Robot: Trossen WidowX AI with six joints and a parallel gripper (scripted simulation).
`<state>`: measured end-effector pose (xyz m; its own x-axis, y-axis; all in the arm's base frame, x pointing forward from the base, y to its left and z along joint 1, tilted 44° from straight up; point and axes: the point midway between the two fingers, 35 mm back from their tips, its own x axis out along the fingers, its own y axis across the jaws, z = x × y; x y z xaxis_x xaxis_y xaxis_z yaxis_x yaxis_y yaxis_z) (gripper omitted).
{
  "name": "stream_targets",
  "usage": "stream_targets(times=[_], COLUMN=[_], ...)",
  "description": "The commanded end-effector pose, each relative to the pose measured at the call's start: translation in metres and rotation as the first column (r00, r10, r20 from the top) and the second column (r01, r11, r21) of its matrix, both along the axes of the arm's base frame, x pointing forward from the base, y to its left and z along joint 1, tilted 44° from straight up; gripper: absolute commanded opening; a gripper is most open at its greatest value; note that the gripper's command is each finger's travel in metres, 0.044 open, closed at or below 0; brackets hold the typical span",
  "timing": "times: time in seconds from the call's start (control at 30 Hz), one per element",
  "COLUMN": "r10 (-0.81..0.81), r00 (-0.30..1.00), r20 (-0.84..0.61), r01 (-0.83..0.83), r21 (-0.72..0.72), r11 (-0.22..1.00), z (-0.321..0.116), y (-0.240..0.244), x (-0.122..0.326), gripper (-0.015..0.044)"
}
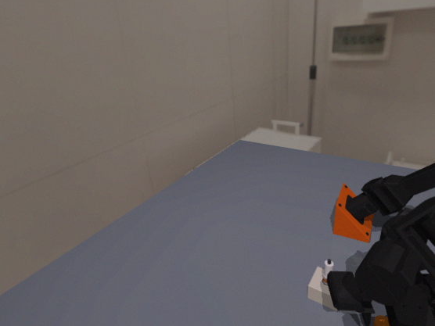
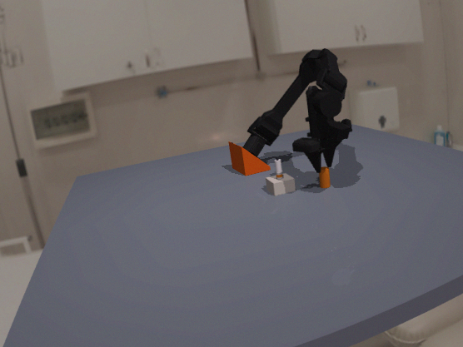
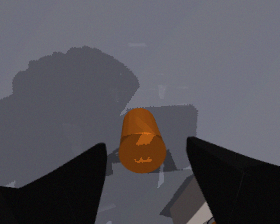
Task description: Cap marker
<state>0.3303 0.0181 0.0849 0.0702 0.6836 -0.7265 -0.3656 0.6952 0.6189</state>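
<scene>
The orange cap (image 1: 381, 321) (image 2: 325, 179) (image 3: 142, 155) stands upright on the table, apart from the holder block. My gripper (image 2: 325, 168) (image 3: 146, 147) is open and points down. Its fingertips are at about the height of the cap's top; in the wrist view one is on each side of the cap, with gaps on both sides. The white marker (image 1: 328, 270) (image 2: 278, 166) stands upright, dark tip up, in the pale holder block (image 1: 318, 287) (image 2: 275, 186) (image 3: 200, 210). Part of the block is hidden behind the arm in the top view and behind a finger in the wrist view.
An orange wedge-shaped bracket (image 1: 348, 225) (image 2: 241, 161) stands behind the holder block, at the foot of the arm (image 2: 291, 94). The blue-grey table (image 1: 176, 251) (image 2: 187, 246) ends at a wall on the left in the top view.
</scene>
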Motion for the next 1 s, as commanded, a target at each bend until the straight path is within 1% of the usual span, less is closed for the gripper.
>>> stream_targets(times=[0.0, 0.6, 0.73, 0.97], r10=[0.001, 0.001, 0.001, 0.001], r00=[1.000, 1.000, 1.000, 1.000], r20=[-0.006, -0.005, -0.006, -0.006], r01=[-0.001, -0.001, -0.001, -0.001], r21=[0.005, 0.008, 0.007, 0.007], r11=[1.000, 1.000, 1.000, 1.000], z=[-0.005, -0.023, -0.023, -0.023], y=[0.006, 0.024, 0.025, 0.024], x=[-0.001, -0.001, -0.001, -0.001], gripper=[0.0245, 0.0245, 0.0140, 0.0094])
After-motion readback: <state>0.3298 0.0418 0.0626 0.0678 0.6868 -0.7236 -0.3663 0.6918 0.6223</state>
